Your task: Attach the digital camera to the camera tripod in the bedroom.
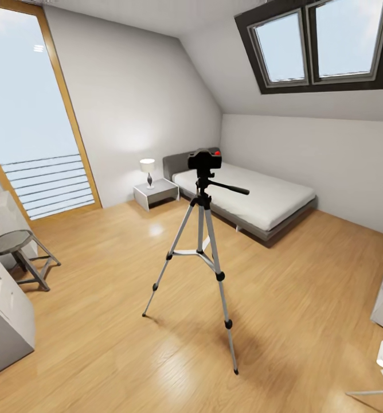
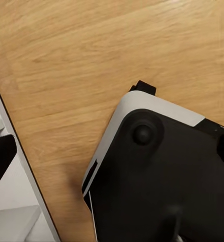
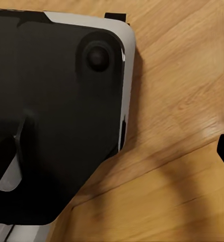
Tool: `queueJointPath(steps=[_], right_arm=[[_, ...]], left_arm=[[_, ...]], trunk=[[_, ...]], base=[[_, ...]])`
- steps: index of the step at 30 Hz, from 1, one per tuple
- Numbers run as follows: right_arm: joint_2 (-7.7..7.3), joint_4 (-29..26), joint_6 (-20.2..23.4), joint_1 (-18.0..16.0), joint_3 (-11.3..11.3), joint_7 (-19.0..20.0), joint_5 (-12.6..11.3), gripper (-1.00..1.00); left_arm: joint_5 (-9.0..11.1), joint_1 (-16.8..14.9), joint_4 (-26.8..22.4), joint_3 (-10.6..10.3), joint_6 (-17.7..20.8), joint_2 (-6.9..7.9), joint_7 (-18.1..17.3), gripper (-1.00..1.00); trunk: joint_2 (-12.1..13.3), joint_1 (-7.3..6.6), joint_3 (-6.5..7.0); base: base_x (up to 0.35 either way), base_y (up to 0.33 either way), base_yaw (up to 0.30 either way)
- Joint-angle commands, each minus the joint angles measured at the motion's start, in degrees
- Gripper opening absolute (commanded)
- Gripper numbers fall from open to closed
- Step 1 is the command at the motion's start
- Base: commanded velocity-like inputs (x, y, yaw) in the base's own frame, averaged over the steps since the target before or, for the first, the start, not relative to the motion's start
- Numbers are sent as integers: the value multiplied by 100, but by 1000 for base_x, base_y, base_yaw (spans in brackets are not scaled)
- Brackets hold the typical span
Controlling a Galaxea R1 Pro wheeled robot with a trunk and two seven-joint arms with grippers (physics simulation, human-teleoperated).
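At the centre of the head view stands the camera tripod (image 1: 202,252), upright on the light wood floor (image 1: 283,321) of the bedroom (image 1: 140,97), its three silver legs spread and its black feet resting on the boards. On top of its black pan head sits the digital camera (image 1: 204,160), a small boxy black body with a round red button on its upper face. The pan head's long handle sticks out toward the right side of the view. Camera and tripod are touching, the camera level on the head.

Behind the tripod a low grey bed (image 1: 254,198) with a white mattress lies against the far white wall. Beside the bed's head is a small nightstand (image 1: 156,193) carrying a table lamp (image 1: 148,171) with a white shade. A tall wood-framed window (image 1: 28,115) rises at the left, and a dark-framed skylight (image 1: 320,43) is set into the sloped ceiling at the upper right. A grey metal stool (image 1: 20,255) stands near the left wall, well apart from the tripod.

Both wrist views look down at the wood floor and the robot's base (image 2: 157,181) (image 3: 56,111), dark with a pale grey rim. Whether either claw is spread or closed cannot be told from these pictures.
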Motion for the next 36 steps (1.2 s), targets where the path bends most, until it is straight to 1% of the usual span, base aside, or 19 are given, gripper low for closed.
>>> queueJointPath(steps=[1, 9, 13, 19, 26, 32, 33, 34, 35, 36], right_arm=[[-1, 8, -20, -8, -20, -4, 53, 100], [-7, 6, -287, -8, -25, -116, 48, 100], [-8, 3, -326, -8, -27, -137, 51, 100], [0, 3, -345, -8, -26, -179, 52, 100], [11, 4, -355, -8, -33, -224, 45, 100], [65, 4, -359, -8, -35, -227, 32, 100], [73, 3, -362, -8, -35, -227, -141, 100], [73, 3, -375, -8, -31, -227, -480, 100], [72, 3, -379, -8, -29, -225, -611, 100], [72, 3, -381, -8, -28, -225, -660, 100]], left_arm=[[41, -5, 1, -47, 9, -11, 16, 100], [43, 15, 9, -45, 176, -104, 22, 100], [50, 19, 7, -45, 261, -115, 28, 100], [42, 20, 6, -41, 216, -124, 18, 100], [-51, 21, -35, -71, 120, -130, 8, 100], [-56, 21, -89, -74, 114, -128, 8, 100], [-44, 21, -88, -66, 113, -135, 8, 100], [-31, 21, -84, -64, 113, -137, 8, 100], [-29, 21, -85, -63, 113, -136, 8, 100], [-29, 21, -85, -65, 113, -135, 8, 100]], trunk=[[-11, 3, -2], [-11, 3, 72], [-11, 3, 109], [-11, 3, 165], [-11, 3, 230], [-11, 3, 285], [-11, 3, 294], [-11, 3, 304], [-11, 3, 313], [-11, 3, 322]], base=[[0, 0, 0], [0, 0, 0], [0, 0, 0], [0, 0, 0], [0, 0, 0], [0, 0, 0], [0, 0, 0], [0, 0, 0], [0, 0, 0], [0, 0, 0]])
